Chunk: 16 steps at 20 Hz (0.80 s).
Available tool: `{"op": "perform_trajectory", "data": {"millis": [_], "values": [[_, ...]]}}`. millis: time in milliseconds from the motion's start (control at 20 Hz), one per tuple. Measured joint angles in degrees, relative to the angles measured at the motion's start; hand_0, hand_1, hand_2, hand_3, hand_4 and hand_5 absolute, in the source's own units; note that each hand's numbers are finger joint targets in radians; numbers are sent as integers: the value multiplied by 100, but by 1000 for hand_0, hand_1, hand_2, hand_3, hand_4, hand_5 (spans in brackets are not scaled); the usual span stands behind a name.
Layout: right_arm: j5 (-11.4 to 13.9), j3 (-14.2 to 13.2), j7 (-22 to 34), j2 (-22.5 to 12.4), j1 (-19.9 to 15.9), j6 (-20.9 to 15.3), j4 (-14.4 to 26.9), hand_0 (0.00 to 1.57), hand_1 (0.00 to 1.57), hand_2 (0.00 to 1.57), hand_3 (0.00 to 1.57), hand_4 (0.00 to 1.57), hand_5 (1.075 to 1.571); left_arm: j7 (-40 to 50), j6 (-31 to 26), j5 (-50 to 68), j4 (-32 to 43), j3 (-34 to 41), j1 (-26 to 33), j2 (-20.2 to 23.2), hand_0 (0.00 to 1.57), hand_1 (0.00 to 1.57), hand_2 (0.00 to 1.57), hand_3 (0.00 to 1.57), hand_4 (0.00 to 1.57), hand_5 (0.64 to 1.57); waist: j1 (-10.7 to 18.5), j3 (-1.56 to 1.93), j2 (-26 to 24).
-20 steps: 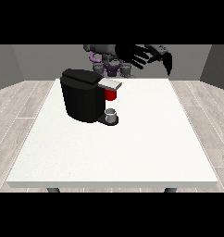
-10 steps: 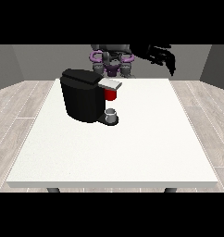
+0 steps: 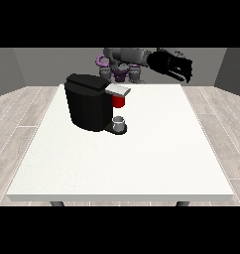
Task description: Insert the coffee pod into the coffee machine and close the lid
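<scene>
The black coffee machine [image 3: 90, 106] stands on the left half of the white table [image 3: 156, 154]. Its grey lid [image 3: 117, 90] lies flat over a red part [image 3: 119, 101] at the machine's front. Whether that red part is the coffee pod I cannot tell. A small grey cup [image 3: 120, 122] sits on the machine's base below it. The hand at the view's right [image 3: 172, 66] hangs in the air above the table's far right edge, well away from the machine, fingers relaxed and holding nothing. No hand shows at the view's left.
The robot's grey and purple torso [image 3: 123, 63] stands behind the table's far edge. White table surface stretches in front of and to the right of the machine.
The hand at the view's right has shifted a little further rightward. The machine, lid and cup have not moved.
</scene>
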Motion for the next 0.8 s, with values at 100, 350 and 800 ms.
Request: {"op": "perform_trajectory", "data": {"millis": [100,350,800], "values": [[-9,-27,52,54,-168,-19,76,0,0,0,0,101,1571,-9,-3,-2,38,-2,-47,6,0,0,0,0,312,1571,-1,1,23],[-70,-95,-158,125,-270,29,211,0,0,0,0,0,1571,61,39,37,52,65,-133,34,0,0,0,0,318,1571,-86,0,65],[-303,295,-936,860,561,161,-70,0,0,0,0,259,1571,-125,25,78,359,205,391,74,0,0,0,0,266,1571,-626,0,-592]]}}
